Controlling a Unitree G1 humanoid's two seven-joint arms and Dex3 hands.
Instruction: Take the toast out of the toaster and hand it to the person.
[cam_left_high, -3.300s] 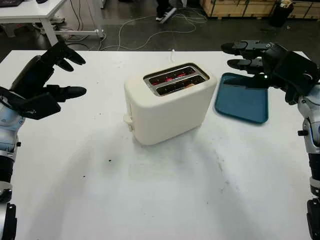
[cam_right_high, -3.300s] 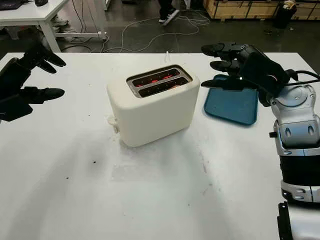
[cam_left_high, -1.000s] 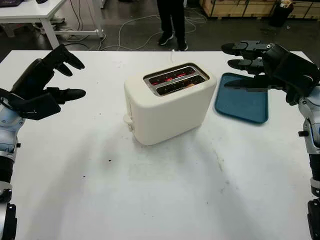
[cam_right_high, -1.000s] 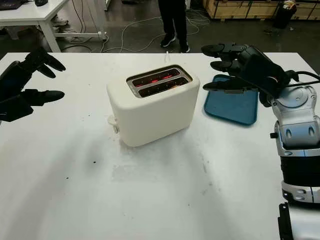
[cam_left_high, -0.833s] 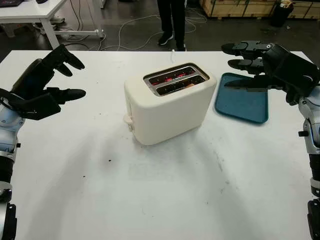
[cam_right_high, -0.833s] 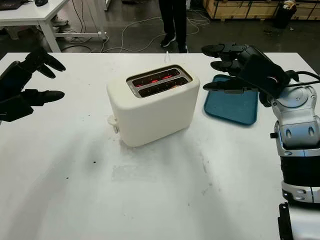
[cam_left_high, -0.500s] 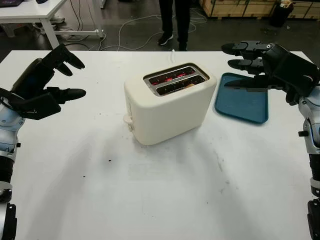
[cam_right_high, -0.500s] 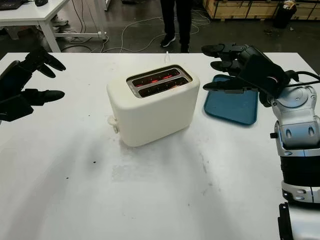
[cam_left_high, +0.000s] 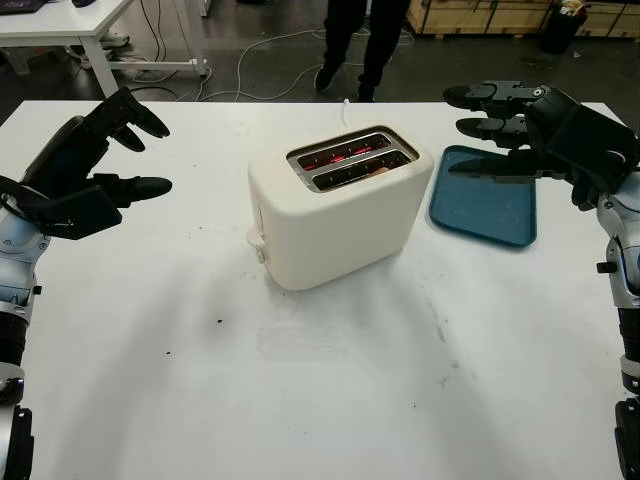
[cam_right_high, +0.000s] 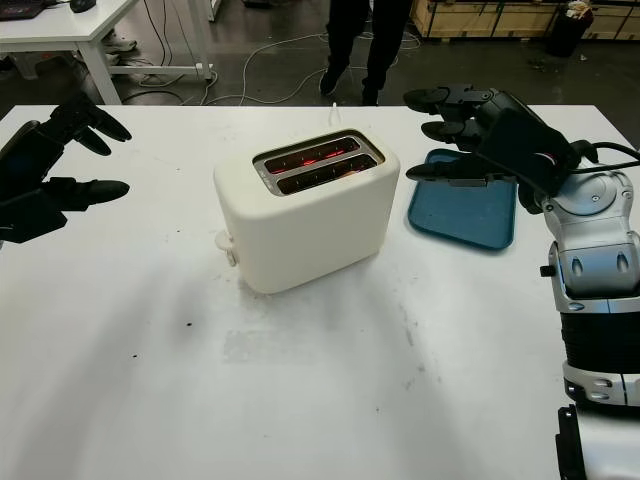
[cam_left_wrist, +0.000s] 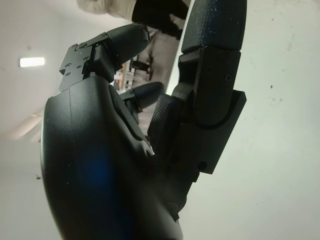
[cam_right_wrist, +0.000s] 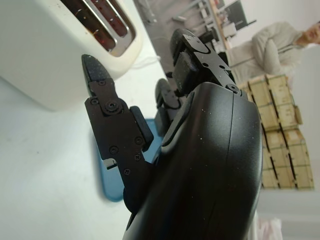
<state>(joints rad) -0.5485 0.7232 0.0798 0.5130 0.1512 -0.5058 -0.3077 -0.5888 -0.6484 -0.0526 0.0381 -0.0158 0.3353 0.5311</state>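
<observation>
Right hand: the right hand (cam_left_high: 520, 125) is hovering open above the table, holding nothing, fingers pointing toward the toaster.
Left hand: the left hand (cam_left_high: 85, 165) is hovering open on the other side, well apart from everything, also holding nothing.
Below the right hand: a blue tray (cam_left_high: 485, 205) is lying flat on the white table (cam_left_high: 330, 390), its near part just under the fingers.
Across from the right hand: the cream toaster (cam_left_high: 335, 205) is standing between the two hands, nearer the right one, its slots glowing red inside.
Toast: the toast (cam_left_high: 378, 170) is probably sitting low in the nearer slot, where a pale edge is showing; the slot is too dark to be sure.
Beyond the toaster: a person (cam_left_high: 355, 40) is standing past the table's far edge, legs showing.
Step in hand: judging from this, the reach is not yet starting; the right hand looks better placed.
Risk: the elements are glowing, so fingers going deep into the slot may be touching hot metal.
Risk: a low-sitting slice offers little edge, so a pinch may be slipping or crumbling it.
Risk: a sideways push may be shifting the toaster, since nothing is bracing it.
</observation>
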